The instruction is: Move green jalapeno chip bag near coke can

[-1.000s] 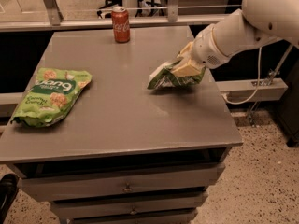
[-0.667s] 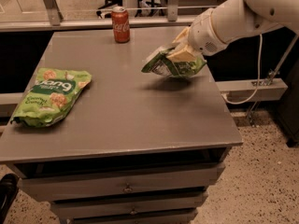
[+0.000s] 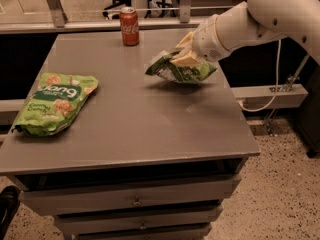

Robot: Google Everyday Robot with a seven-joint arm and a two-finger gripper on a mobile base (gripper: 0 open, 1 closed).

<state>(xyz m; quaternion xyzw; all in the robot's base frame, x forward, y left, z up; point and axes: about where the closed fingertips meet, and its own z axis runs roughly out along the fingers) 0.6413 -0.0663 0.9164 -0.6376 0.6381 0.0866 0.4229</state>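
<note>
Camera view: carrying the green jalapeno chip bag (image 3: 177,72) leftward and toward the back of the table (image 3: 150,134), away from its right-hand spot of 1 second ago. Pinching the bag's upper fold with the gripper (image 3: 185,58), fingers clamped on foil, over the table's far right quarter. Holding the bag clear of the surface, casting a shadow beneath. Closing the gap to the coke can (image 3: 129,27) while remaining apart from it, so probably midway through the transfer, set-down not yet done. Keeping the bag's long axis roughly level and crosswise, crumpled left tip leading toward the can's side, right end trailing under the wrist.
</note>
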